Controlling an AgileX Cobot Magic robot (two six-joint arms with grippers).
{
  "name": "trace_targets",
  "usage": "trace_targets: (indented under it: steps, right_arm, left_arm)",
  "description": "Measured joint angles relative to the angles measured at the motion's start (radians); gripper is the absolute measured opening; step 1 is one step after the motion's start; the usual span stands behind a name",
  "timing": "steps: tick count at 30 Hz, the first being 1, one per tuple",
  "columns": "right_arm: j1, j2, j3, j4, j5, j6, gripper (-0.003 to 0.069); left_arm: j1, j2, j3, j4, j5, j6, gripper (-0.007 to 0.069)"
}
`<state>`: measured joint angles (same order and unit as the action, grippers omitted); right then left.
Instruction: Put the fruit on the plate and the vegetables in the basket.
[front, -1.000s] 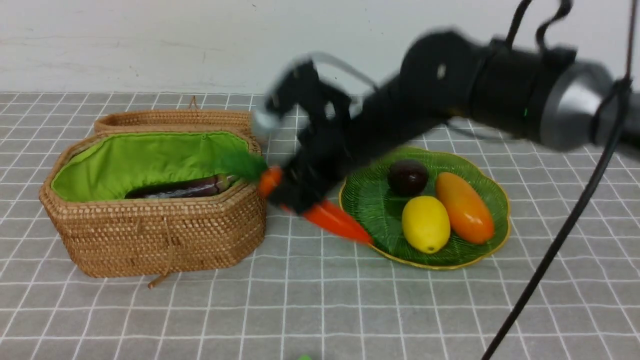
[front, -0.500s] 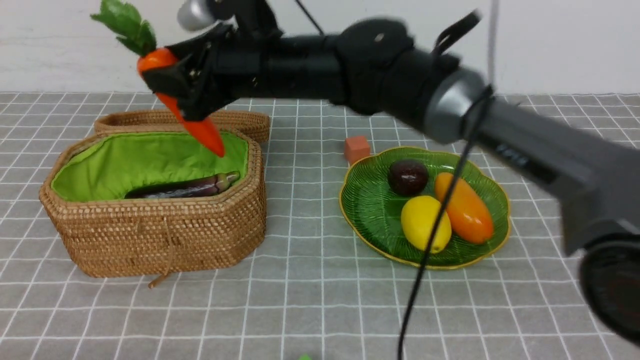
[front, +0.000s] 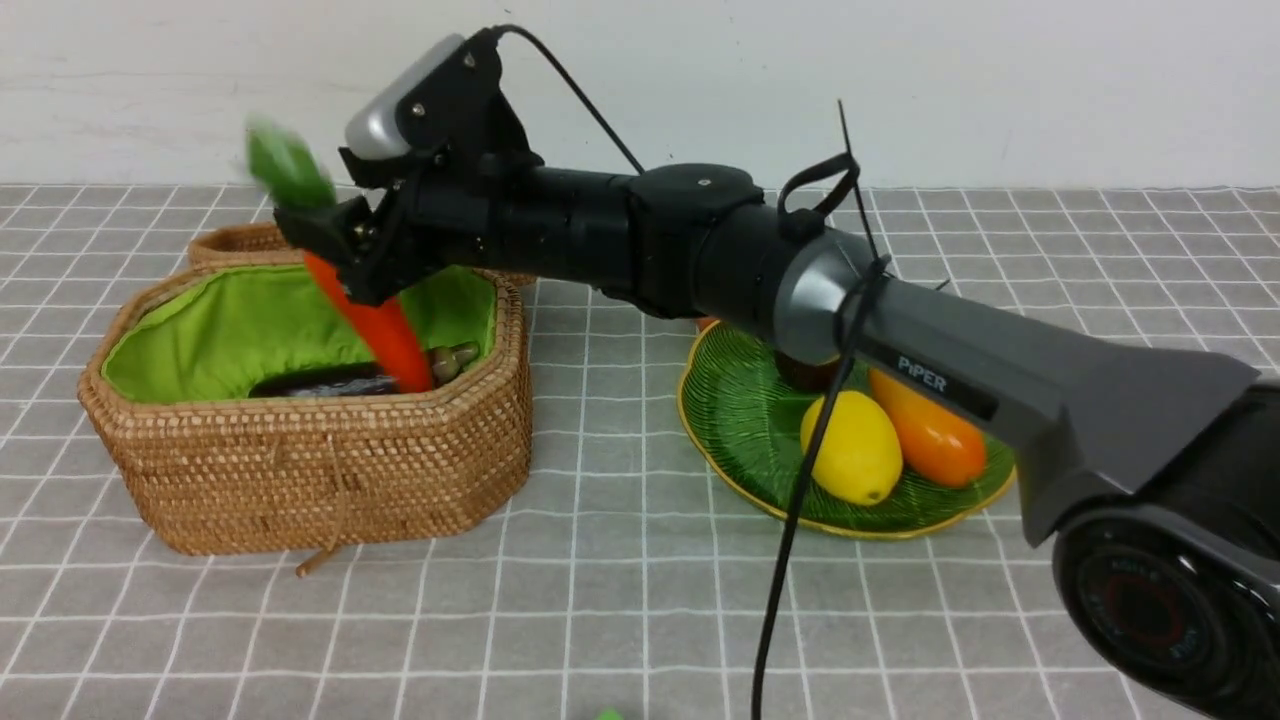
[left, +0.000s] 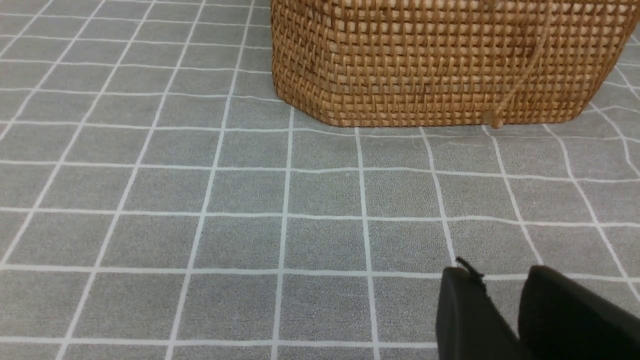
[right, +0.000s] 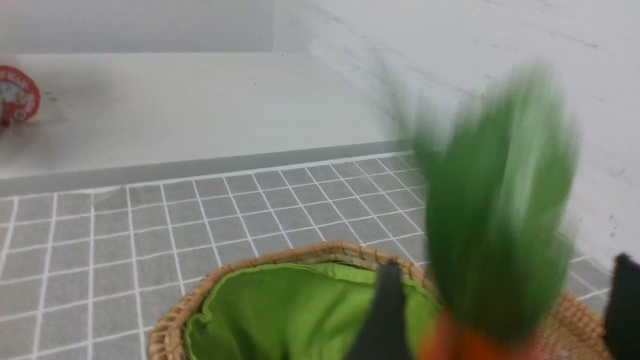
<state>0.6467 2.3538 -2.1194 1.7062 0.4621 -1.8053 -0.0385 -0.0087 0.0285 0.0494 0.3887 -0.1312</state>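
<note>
Carrot (front: 385, 335): over the basket (front: 320, 470), tilted, blurred leaves toward 11 o'clock, tip toward 5 o'clock. The tip is down inside the green lining, at the stem end of the eggplant (front: 330, 380); touching or not, cannot tell. The eggplant lies flat in the basket along the near wall.

Right pincer (front: 345, 262): straddles the carrot's upper half. In the right wrist view the fingers stand wide with a gap on each side of the carrot, so released, not grasping.

Basket sits on the desk (front: 600, 600), with its woven lid (front: 235, 240) flipped open at its 12 o'clock.

Plate (front: 735, 400): at 3 o'clock of the basket, apart from it. On it are the lemon (front: 850, 447) and, just beside it at its 3 o'clock, the mango (front: 925, 435). The dark fruit (front: 800, 380) at the lemon's 11 o'clock is mostly hidden behind the arm.

In the way: the right arm crosses above the plate's far half, and a black cable (front: 790, 540) hangs down in front of the plate's near edge and the lemon.

Right arm pose: stretched long from 4 o'clock to 10 o'clock across the front view, forearm near level, wrist above the basket's far right corner.

Left pincer (left: 510, 300): low over bare desk, well short of the basket's outer wall and clear of it. Fingers are close together with a thin slit and nothing between them; fully clenched or not, cannot tell.
</note>
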Motion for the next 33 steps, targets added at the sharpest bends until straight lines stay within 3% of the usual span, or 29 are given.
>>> trace_targets:
  steps: [3,4,9,15,16,17,18,21,28,33]
  right_arm:
    - [-0.001,-0.021,0.000,-0.005,0.146,0.165,0.0671]
    - [-0.001,-0.021,0.000,-0.007,0.158,0.165,0.0670]
    - [-0.001,-0.101,-0.010,-0.202,0.451,0.374,0.0543]
    - [0.003,-0.257,-0.013,-0.965,0.665,0.952,0.0078]
    - [0.003,-0.276,-0.013,-1.068,0.684,1.039,0.0036]
    - [0.003,-0.286,-0.013,-1.092,0.693,1.083,0.0028]
    - [0.003,-0.320,-0.013,-1.267,0.733,1.226,-0.0009]
    - [-0.011,-0.406,-0.004,-1.464,0.778,1.464,-0.0017]
    - [-0.044,-0.606,0.200,-1.510,0.787,1.561,-0.0016]
    - [-0.057,-0.804,0.514,-1.510,0.742,1.568,-0.0014]
  left_arm:
    - [0.000,0.000,0.000,0.000,0.000,0.000,0.0176]
    - [0.000,0.000,0.000,0.000,0.000,0.000,0.0176]
    - [0.000,0.000,0.000,0.000,0.000,0.000,0.0176]
    - [0.000,0.000,0.000,0.000,0.000,0.000,0.0184]
    - [0.000,0.000,0.000,0.000,0.000,0.000,0.0184]
    - [0.000,0.000,0.000,0.000,0.000,0.000,0.0184]
    - [0.000,0.000,0.000,0.000,0.000,0.000,0.0186]
    - [0.000,0.000,0.000,0.000,0.000,0.000,0.0186]
    - [0.000,0.000,0.000,0.000,0.000,0.000,0.0197]
    - [0.000,0.000,0.000,0.000,0.000,0.000,0.0202]
